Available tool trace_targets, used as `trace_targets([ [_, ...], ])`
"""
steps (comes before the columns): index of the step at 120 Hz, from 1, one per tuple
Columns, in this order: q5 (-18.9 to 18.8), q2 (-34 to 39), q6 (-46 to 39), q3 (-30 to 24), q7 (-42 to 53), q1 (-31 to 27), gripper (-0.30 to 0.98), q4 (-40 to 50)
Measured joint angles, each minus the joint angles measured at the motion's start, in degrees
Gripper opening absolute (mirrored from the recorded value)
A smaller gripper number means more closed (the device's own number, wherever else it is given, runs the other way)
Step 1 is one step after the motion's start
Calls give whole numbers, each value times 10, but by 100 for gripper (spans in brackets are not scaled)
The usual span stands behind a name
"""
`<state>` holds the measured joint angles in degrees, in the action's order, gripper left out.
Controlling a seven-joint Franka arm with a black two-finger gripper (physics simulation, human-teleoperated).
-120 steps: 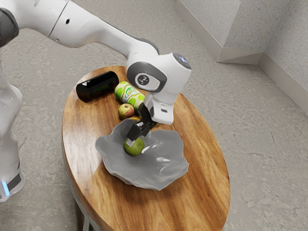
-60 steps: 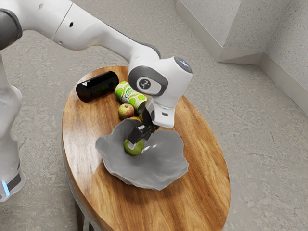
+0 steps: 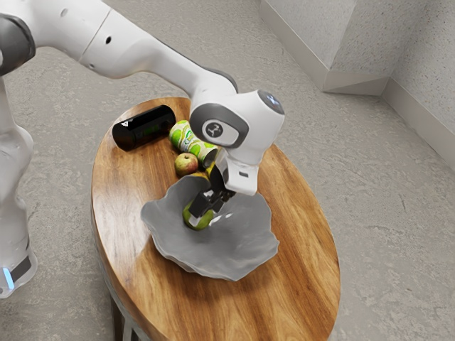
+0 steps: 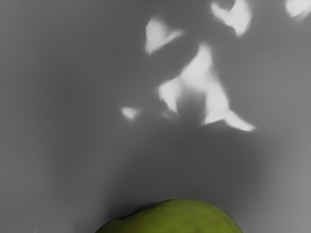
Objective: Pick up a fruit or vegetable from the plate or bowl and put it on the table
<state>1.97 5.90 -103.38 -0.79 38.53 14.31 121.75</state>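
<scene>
Pincer (image 3: 201,214) sank to green fruit (image 3: 205,222), bowl (image 3: 238,252) around; opening or hold, can't tell.

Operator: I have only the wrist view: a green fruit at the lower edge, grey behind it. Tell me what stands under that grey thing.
Observer: The exterior view shows a wooden table under the grey bowl.
Operator: Locate the pincer against the green fruit.
Observer: The pincer is down at the green fruit, inside the bowl's rim.
Operator: Name one fruit outside the bowl.
Observer: A reddish-yellow apple, on the table beside the green-and-white can.
</scene>
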Motion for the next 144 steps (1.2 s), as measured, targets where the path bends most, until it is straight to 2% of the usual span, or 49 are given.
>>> trace_targets([
  [53,0,4,-2,1,2,-5,67,18],
  [74,13,4,-4,7,2,-7,37,18],
  [94,14,7,-7,8,-1,-3,30,11],
  [100,9,10,-8,5,-1,1,28,-20],
  [104,-1,3,-8,3,-1,13,26,-74],
  [111,-25,-30,-9,-24,-2,32,26,-185],
  [117,-40,-58,-9,-65,-3,38,28,-241],
  [132,-61,-104,-15,-173,-17,53,25,-286],
  [144,-72,-147,-30,-203,-30,91,26,-289],
])
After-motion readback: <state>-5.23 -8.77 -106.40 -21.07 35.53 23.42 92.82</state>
